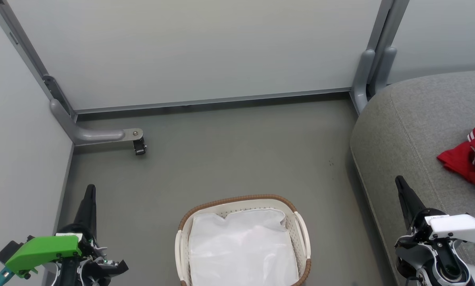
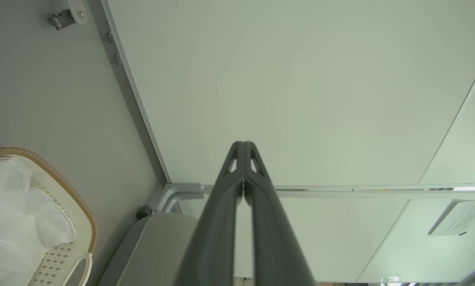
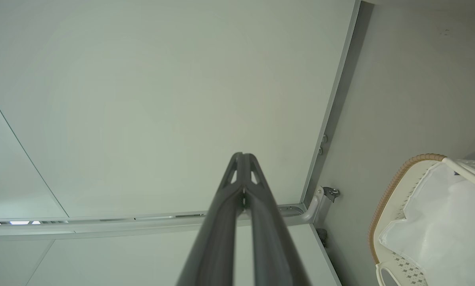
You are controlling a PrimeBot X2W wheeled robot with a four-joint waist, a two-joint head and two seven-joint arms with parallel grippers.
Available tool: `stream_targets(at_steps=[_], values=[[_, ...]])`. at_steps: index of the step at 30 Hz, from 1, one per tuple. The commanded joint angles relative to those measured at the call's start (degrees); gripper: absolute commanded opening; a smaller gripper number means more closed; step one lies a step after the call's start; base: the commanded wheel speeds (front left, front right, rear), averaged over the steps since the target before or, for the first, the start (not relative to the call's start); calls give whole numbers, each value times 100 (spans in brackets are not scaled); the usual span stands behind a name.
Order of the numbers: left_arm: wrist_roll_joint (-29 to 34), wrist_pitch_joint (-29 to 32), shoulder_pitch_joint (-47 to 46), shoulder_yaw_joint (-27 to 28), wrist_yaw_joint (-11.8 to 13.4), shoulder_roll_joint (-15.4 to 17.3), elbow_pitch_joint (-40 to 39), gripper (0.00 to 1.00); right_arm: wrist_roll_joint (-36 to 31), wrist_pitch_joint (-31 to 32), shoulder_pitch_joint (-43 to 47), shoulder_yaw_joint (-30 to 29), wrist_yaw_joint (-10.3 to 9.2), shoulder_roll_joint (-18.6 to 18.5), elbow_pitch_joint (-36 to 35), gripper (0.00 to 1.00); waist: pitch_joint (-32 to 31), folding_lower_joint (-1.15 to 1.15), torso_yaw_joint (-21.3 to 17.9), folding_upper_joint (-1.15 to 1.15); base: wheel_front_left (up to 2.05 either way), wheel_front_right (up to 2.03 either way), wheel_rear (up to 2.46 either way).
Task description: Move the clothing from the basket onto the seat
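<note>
The head view showed the clothing (image 1: 469, 157) lying on the seat (image 1: 412, 131), just right of the right hand (image 1: 399, 179), and the basket (image 1: 237, 198) with its liner (image 1: 241, 246) between it and the left hand (image 1: 89, 187). The wrist views showed each hand's fingers (image 2: 217, 230) pressed together, empty.

The head camera looks steeply down from above at the grey floor (image 1: 229, 159), with the basket (image 1: 237, 197) near its lower edge. Both wrist cameras sit low, aimed along their fingers (image 2: 217, 230) at white partition panels (image 2: 300, 79) (each view rolled sideways); all three share the basket's rim.
</note>
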Motion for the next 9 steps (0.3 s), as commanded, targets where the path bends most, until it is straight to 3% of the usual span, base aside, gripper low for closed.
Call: stream_targets(at_steps=[1,9], values=[[-17,17,-65,15,10,40,-9,0,22,16,64,-12,-2,-34,-17,0,0,0,0,0,0,0,0],[-17,17,-65,14,10,39,-8,0,22,16,64,-12,-2,-34,-17,0,0,0,0,0,0,0,0]])
